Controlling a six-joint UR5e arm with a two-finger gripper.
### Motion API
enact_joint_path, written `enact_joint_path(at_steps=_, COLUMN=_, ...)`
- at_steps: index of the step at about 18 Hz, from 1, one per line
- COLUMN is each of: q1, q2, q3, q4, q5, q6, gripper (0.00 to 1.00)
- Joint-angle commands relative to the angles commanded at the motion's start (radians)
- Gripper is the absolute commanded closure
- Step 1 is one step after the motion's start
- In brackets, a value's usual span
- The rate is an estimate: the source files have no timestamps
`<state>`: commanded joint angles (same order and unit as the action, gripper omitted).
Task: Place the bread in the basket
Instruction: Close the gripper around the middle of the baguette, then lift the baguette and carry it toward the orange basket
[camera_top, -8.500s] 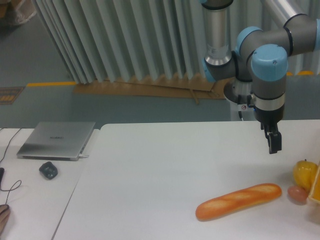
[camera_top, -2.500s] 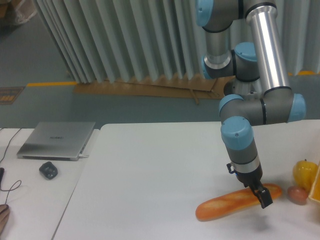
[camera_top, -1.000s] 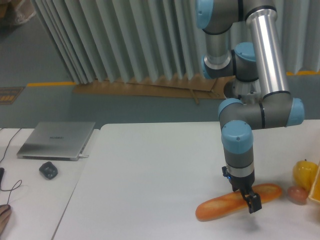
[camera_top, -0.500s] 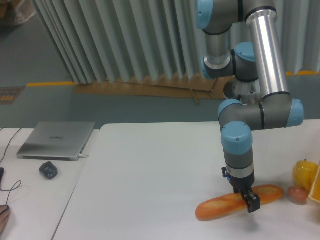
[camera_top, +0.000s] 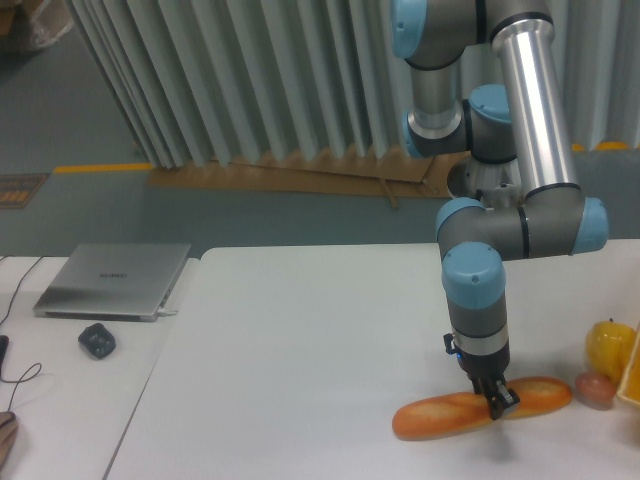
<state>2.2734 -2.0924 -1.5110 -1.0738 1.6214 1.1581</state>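
The fixed camera is showing the bread (camera_top: 480, 408) lying flat near the front edge of the white table (camera_top: 300, 350), its long body running left to right with the right end slightly higher in the picture. The gripper (camera_top: 496, 401) is reaching straight down onto the bread a little right of its middle, its dark fingers sitting against the crust and pinching the loaf across its narrow width. Just beyond the bread's right end, a small pinkish-brown fruit (camera_top: 596, 389) is resting on the table, close to the loaf though whether it touches cannot be told. Behind that fruit, a round yellow fruit (camera_top: 610, 346) is sitting a little farther back. At the frame's right edge, beside both fruits, a sliver of an orange-yellow basket (camera_top: 633, 375) is showing, mostly cut off. Far to the left of the bread, a dark computer mouse (camera_top: 97, 340) is lying on a neighbouring table, and a closed silver laptop (camera_top: 114, 281) is sitting behind it. Behind everything, the arm is rising from the bread toward grey vertical slats (camera_top: 230, 80) along the back.
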Motion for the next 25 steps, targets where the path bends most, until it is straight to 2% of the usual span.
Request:
enact_joint_path(at_steps=3, q1=0.002, q2=0.002, q3=0.0, q4=0.0, q5=0.0, q6=0.005, gripper=0.57)
enact_joint_path(at_steps=4, q1=0.002, q2=0.0, q3=0.002, q4=0.0, q5=0.0, q6=0.003, gripper=0.61)
enact_joint_path(at_steps=6, q1=0.002, q2=0.002, q3=0.0, q4=-0.002, q5=0.0, q6=0.005, gripper=0.61)
enact_joint_path(at_steps=8, q1=0.002, q2=0.002, q3=0.0, q4=-0.002, q5=0.0, q6=0.002, gripper=0.68)
enact_joint_path(at_steps=10, q1=0.002, q2=0.0, q3=-0.002, q4=-0.002, q5=0.0, q6=0.0, gripper=0.68)
enact_joint_path(at_steps=11, q1=0.002, q2=-0.002, q3=-0.002, q4=-0.002, q5=0.002, q6=-0.009, gripper=0.78)
enact_joint_path(at_steps=16, q1=0.002, q2=0.002, q3=-0.002, q4=-0.002, q5=0.002, q6=-0.012, gripper=0.78)
enact_joint_path(at_steps=22, q1=0.005, q2=0.041, q3=-0.008, q4=-0.009, q5=0.003, q6=-0.011, gripper=0.77)
enact_joint_path(at_steps=25, q1=0.005, q2=0.066, q3=-0.011, q4=-0.046, q5=0.003, q6=-0.012, gripper=0.77)
